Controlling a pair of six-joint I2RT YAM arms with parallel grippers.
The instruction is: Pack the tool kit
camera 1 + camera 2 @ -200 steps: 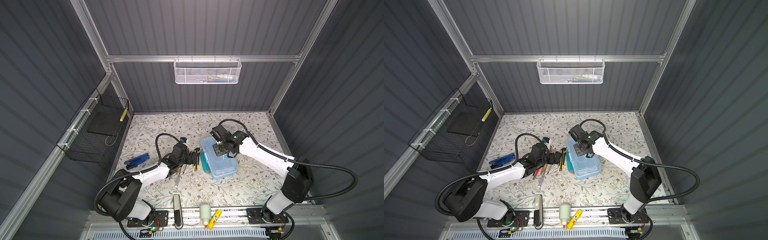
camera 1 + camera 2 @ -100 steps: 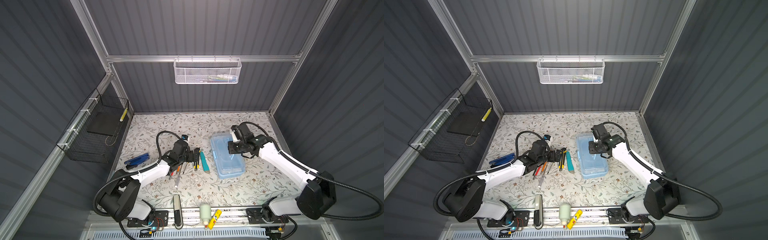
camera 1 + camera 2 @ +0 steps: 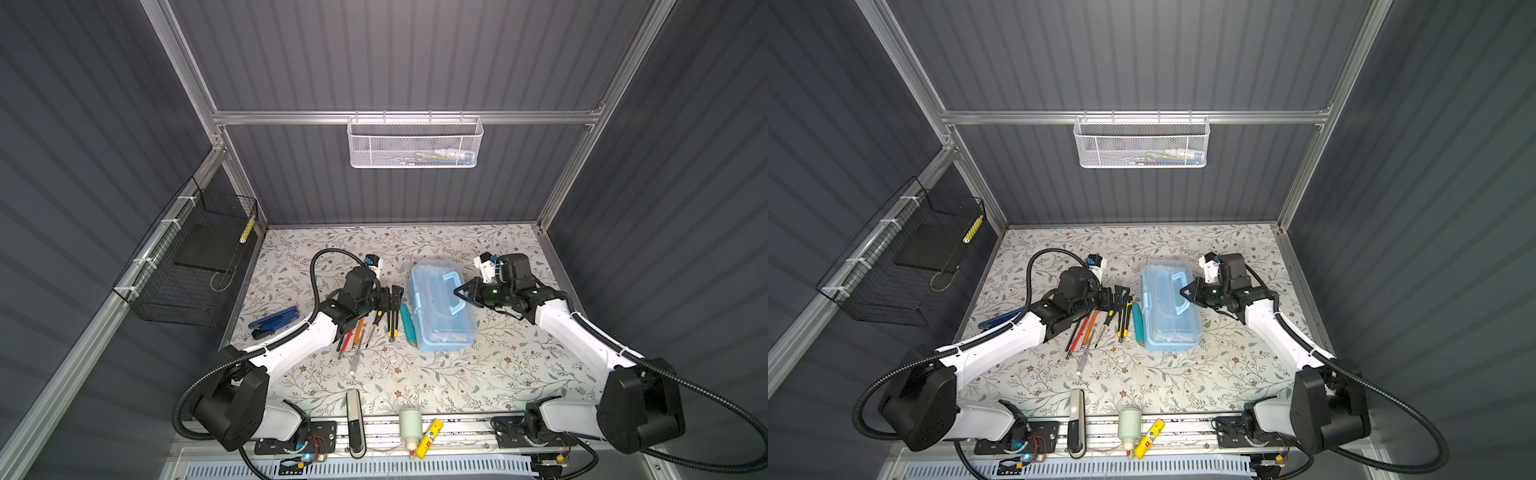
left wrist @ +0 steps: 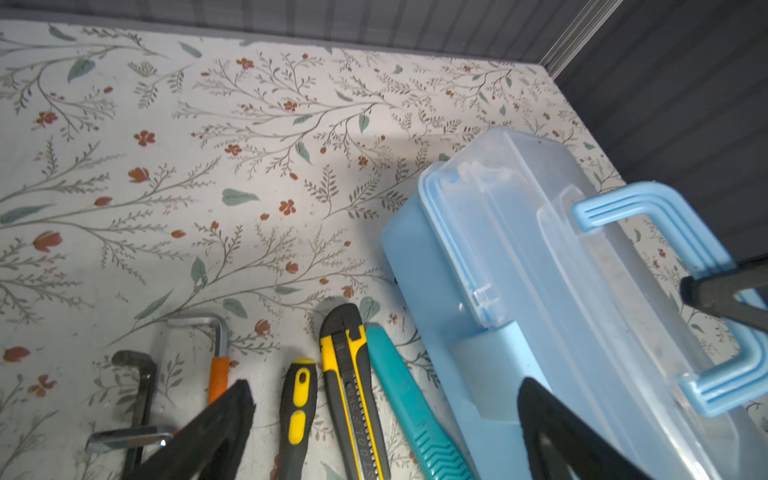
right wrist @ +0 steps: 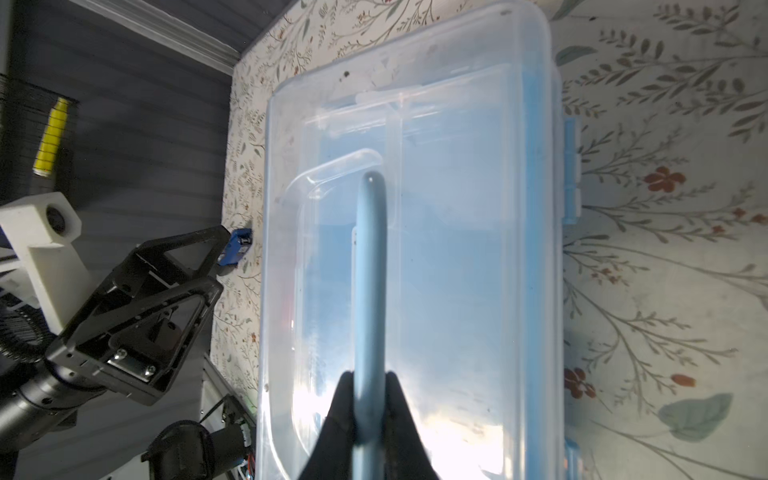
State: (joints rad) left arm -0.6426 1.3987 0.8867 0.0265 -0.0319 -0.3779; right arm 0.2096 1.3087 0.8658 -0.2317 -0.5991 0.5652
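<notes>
The tool kit (image 3: 440,309) (image 3: 1170,313), a light-blue box with a clear lid down on it, lies on the flowered table right of centre. Its blue handle (image 5: 371,270) (image 4: 665,208) stands up. My right gripper (image 5: 370,390) (image 3: 458,291) (image 3: 1183,291) is shut on that handle, reaching in from the right. My left gripper (image 4: 384,390) (image 3: 390,296) (image 3: 1120,296) hangs open low over a row of tools just left of the box: a teal cutter (image 4: 409,399), a yellow-black utility knife (image 4: 347,365), a yellow-black screwdriver (image 4: 297,399) and hex keys (image 4: 218,332).
A blue stapler lies at the table's left edge. A black wire basket (image 3: 195,266) hangs on the left wall and a white mesh basket (image 3: 415,143) on the back rail. A bottle (image 3: 410,424) and a yellow tube (image 3: 429,433) lie on the front rail.
The right arm has swung from over the middle out to the right, and the tool kit has shifted right and then back towards the teal cutter. The left gripper has stayed over the tools.
</notes>
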